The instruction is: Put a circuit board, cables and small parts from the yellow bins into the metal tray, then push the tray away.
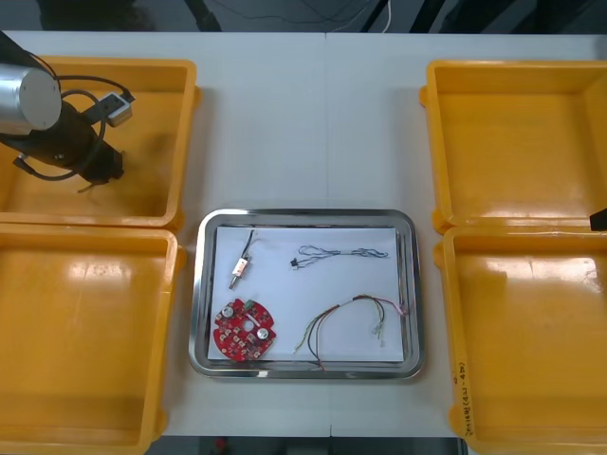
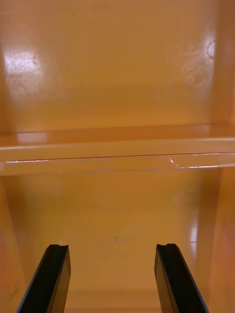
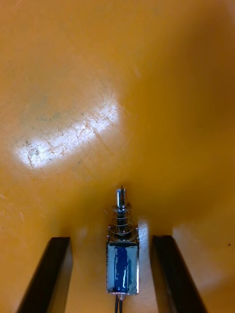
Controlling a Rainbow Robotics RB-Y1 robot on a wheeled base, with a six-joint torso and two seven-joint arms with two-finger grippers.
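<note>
Both grippers open; left arm reaching down, right arm at the edge.
Left arm (image 1: 24, 95) enters at the front view's far left, silver link then black wrist (image 1: 62, 142) angled down and inward. Left gripper (image 3: 111, 239) points down, black fingers (image 3: 56, 274) spread well apart. Right gripper (image 2: 112, 247) also has its fingers (image 2: 169, 279) wide apart; right arm (image 1: 599, 220) is a black bit at the right edge.

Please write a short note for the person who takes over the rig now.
Left gripper: open, fingers either side of a small metal part in the far left bin.
Right gripper: open above the right bins.
Done: tray holds circuit board, black cable, red and yellow cable, second metal part.
Left to do: grasp the part, bring it to the tray, push the tray away.
</note>
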